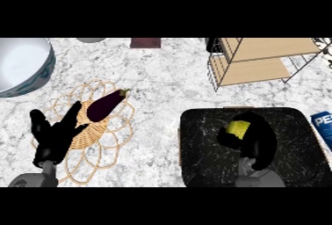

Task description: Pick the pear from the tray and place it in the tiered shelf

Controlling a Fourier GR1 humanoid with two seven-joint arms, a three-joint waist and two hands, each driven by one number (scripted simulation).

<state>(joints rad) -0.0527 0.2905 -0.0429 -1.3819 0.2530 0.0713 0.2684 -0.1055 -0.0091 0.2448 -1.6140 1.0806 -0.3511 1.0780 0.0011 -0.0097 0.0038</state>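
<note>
Nearest, the left hand (pixel 55 138) rested open at the lower left, fingers straight and spread, pointing up over the edge of a wicker mat (pixel 107 145). It held nothing. At the lower right, the right hand (pixel 259 140) lay over the black tray (pixel 201 145), its fingers curled round the pear (pixel 237 128). Only part of the yellow-green fruit showed between thumb and fingers. Whether the pear touched the tray or hung above it could not be told. A blue box (pixel 322 127) sat just beside the tray's right edge. Farther off, an eggplant (pixel 106 105) lay tilted on the mat. Beyond, a large bowl (pixel 26 66) stood at the far left of the counter (pixel 162 88). The shelf (pixel 259 70) stood at the far right, well apart from the pear.
</note>
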